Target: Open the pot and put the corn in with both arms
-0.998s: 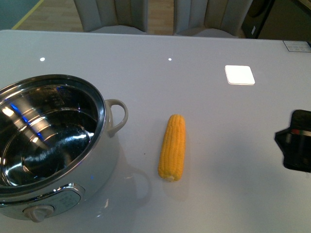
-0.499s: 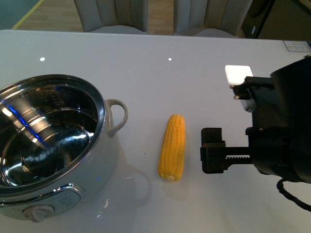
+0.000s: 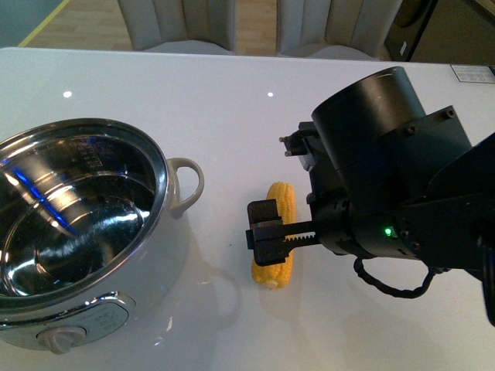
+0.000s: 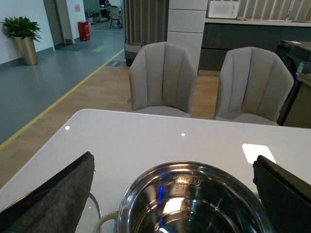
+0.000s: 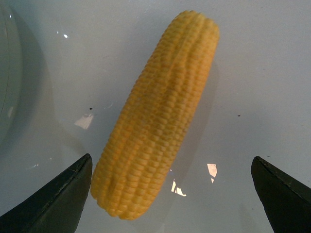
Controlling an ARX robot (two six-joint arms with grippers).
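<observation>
The pot stands open at the front left of the table, its steel bowl empty and its loop handle toward the corn. The corn lies flat to the right of the pot, partly hidden by my right gripper, which hangs open just over it. In the right wrist view the corn lies between the spread fingers, nearer one of them. My left gripper is open and held level, high on the near side of the pot; it does not show in the front view.
The white table runs back to two grey chairs beyond its far edge. The bulky right arm covers the table's right side. The pot's white wall shows close beside the corn.
My right arm has swept in from the right edge to the left and now hangs over the corn. The pot and the corn have not moved.
</observation>
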